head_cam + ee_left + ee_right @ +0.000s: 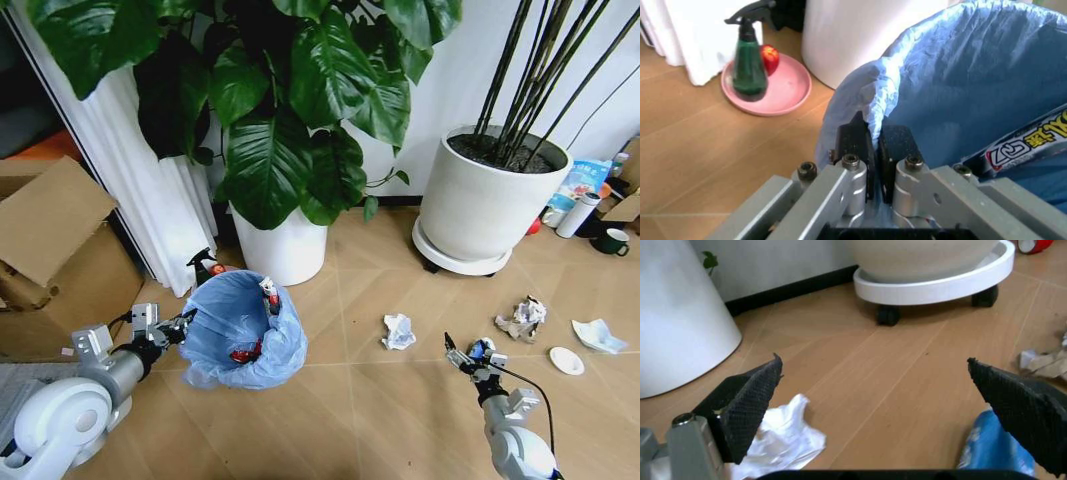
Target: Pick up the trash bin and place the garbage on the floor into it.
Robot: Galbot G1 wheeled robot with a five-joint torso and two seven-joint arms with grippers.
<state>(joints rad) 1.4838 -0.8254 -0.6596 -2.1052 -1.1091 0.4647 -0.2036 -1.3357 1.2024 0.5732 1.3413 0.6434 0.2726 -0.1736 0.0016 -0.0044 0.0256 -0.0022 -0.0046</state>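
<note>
Blue-bagged trash bin (243, 335) with red-white wrappers (268, 293) inside, left tool (870, 145) on rim.

We cannot read the blurred black-and-red printed wrapper (1027, 145), cut by the frame's right edge.

Left hand (873, 150) clamped on trash bin (960, 95) rim

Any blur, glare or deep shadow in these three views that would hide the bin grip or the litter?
Head view: even daylight, litter sharp, left gripper at the trash bin rim readable. Left wrist view: spray bottle soft, fingers pinching the bag clear. Right wrist view: open right gripper fingertips slightly soft; crumpled white paper bright, not blown out.
</note>
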